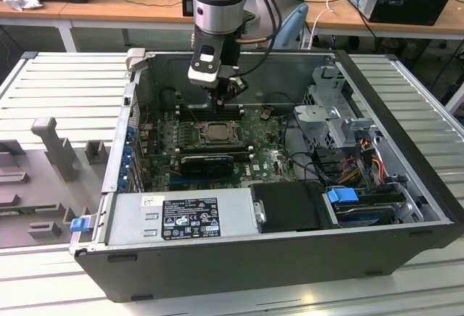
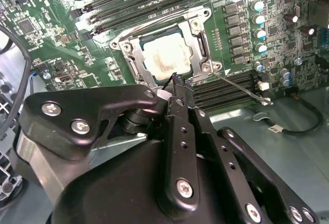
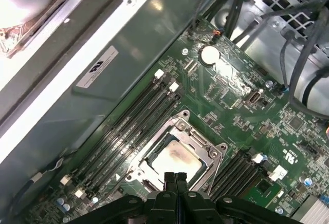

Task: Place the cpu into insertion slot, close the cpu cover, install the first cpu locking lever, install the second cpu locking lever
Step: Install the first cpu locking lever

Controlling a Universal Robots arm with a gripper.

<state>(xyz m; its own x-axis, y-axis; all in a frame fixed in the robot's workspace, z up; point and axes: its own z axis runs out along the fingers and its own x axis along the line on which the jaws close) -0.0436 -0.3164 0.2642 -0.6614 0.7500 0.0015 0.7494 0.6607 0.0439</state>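
Observation:
The cpu (image 2: 164, 59) (image 3: 175, 160), pale silver with a smudged top, lies in the insertion slot (image 1: 215, 133) on the green board. The cpu cover (image 2: 198, 29) (image 3: 203, 142) lies flat over it, and the chip shows through its window. A thin metal locking lever (image 2: 241, 87) sticks out slantwise from one corner of the socket, over the memory slots. My gripper (image 1: 228, 95) (image 2: 177, 82) (image 3: 175, 175) hangs just above the socket's edge, shut, and its black fingertips meet with nothing visible between them.
Long black memory slots (image 3: 131, 126) flank the socket on both sides. A long black card (image 1: 206, 164) lies in front of it. The power supply (image 1: 181, 218), the drive cage (image 1: 333, 113) and loose cables (image 1: 362, 160) crowd the open case, whose walls (image 1: 239, 66) stand close around.

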